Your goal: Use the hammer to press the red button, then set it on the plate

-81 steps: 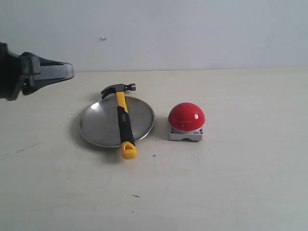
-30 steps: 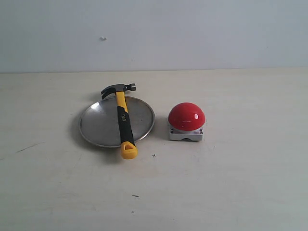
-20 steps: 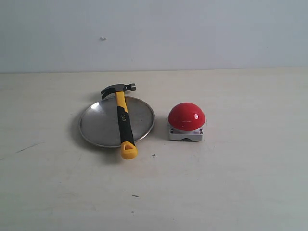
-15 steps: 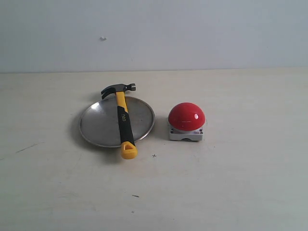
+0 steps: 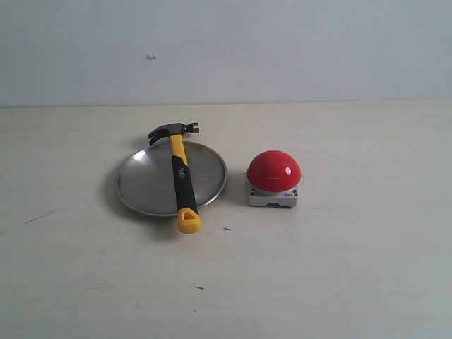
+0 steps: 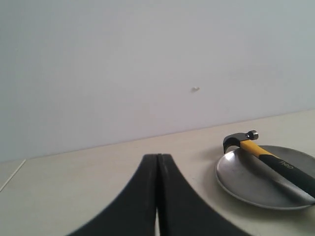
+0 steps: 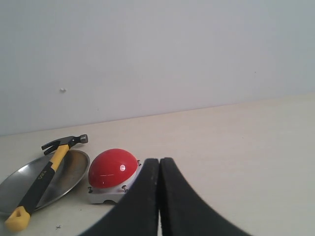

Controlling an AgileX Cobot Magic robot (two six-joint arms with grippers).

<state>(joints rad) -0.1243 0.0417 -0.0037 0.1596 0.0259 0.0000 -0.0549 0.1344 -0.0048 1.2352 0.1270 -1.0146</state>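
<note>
The hammer lies across the plate, its dark head past the far rim and its yellow looped end over the near rim. The red button sits on its grey base just right of the plate. Neither arm shows in the exterior view. In the left wrist view my left gripper is shut and empty, apart from the plate and hammer. In the right wrist view my right gripper is shut and empty, with the red button, the hammer and the plate beyond it.
The things rest on a pale table that runs back to a plain light wall. A few small dark specks mark the tabletop near the plate.
The left gripper, seen at the left edge in the earliest frame, has left the exterior view. The hammer, plate and button have not moved.
</note>
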